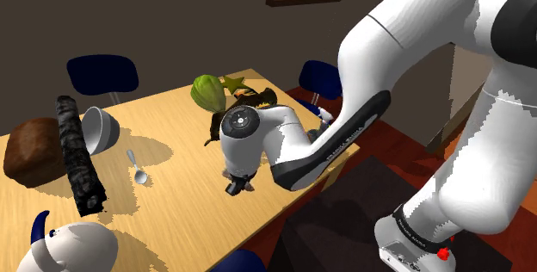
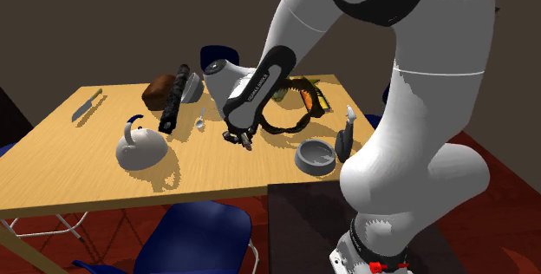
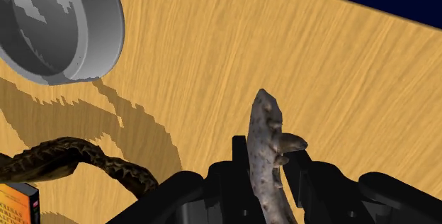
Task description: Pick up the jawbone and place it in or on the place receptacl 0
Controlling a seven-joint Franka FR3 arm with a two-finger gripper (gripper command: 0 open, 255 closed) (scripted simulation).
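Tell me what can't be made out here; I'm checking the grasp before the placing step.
1. Jawbone: wrist view, lower end hidden between the fingers of the gripper.
2. Grey bowl: wrist view, partly cut off by the picture's edge.
3. Dark scaly strap: wrist view, runs off the edge, ends unseen.

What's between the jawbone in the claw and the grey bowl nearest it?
Bare table with shadows, in the wrist view: nothing lies between the jawbone and the bowl. The dark ring sits aside.
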